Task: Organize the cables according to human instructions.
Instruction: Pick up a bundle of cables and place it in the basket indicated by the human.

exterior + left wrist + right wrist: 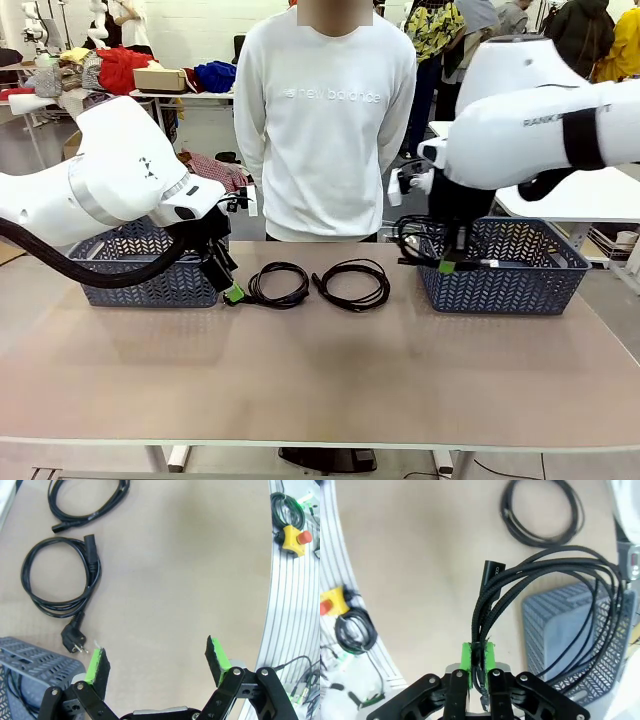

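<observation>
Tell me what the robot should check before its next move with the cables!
1. Right gripper shut on the braided cable: ok.
2. Braided cable all over the right basket: not ok, its plug end sticks out over the table.
3. Left gripper open and empty: ok.
4. Left coil and right coil lying apart on the table, not tangled: ok.
5. Left gripper close to the left coil: ok, it hangs beside it.
6. Person showing where things go: no, the hands are held behind the back.
</observation>
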Robot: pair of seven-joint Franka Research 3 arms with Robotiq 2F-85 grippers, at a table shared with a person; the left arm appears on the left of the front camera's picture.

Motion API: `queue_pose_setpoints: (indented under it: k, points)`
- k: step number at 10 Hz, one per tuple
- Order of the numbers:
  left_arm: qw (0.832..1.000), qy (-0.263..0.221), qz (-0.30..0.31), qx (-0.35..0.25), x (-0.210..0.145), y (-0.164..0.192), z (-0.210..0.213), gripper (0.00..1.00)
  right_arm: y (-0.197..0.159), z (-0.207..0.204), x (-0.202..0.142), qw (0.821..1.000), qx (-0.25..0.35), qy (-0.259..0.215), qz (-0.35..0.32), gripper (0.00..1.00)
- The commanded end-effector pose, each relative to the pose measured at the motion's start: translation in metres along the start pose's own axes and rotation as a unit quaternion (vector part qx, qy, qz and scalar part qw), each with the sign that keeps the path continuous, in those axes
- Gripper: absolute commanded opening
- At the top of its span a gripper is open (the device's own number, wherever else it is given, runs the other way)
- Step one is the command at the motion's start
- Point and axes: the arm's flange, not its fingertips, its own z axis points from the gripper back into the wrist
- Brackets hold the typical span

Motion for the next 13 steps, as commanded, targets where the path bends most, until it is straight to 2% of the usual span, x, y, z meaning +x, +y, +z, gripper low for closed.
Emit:
queue_pose_setpoints:
  k: [1,6,7,8,9,13]
  points:
    - [1.000,0.000,0.001,0.002,0.000,0.000,0.002,1.00,-0.026,0.000,-0.026,1.000,0.004,0.002,0.018,0.00]
    - [1.000,0.000,0.001,0.002,0.000,0.000,0.002,1.00,-0.087,-0.012,-0.068,1.000,0.020,-0.001,0.000,0.00]
    - [1.000,0.000,0.001,0.002,0.000,0.000,0.002,1.00,-0.092,-0.011,-0.070,1.000,0.002,0.004,-0.023,0.00]
    - [1.000,0.000,0.001,0.002,0.000,0.000,0.002,1.00,-0.090,-0.010,-0.068,0.999,-0.009,-0.015,-0.049,0.00]
    - [1.000,0.000,0.001,0.002,0.000,0.000,0.002,1.00,-0.085,-0.017,-0.072,1.000,0.017,0.004,-0.017,0.00]
    - [1.000,0.000,0.001,0.002,0.000,0.000,0.002,1.00,-0.085,-0.017,-0.072,1.000,0.017,0.004,-0.017,0.00]
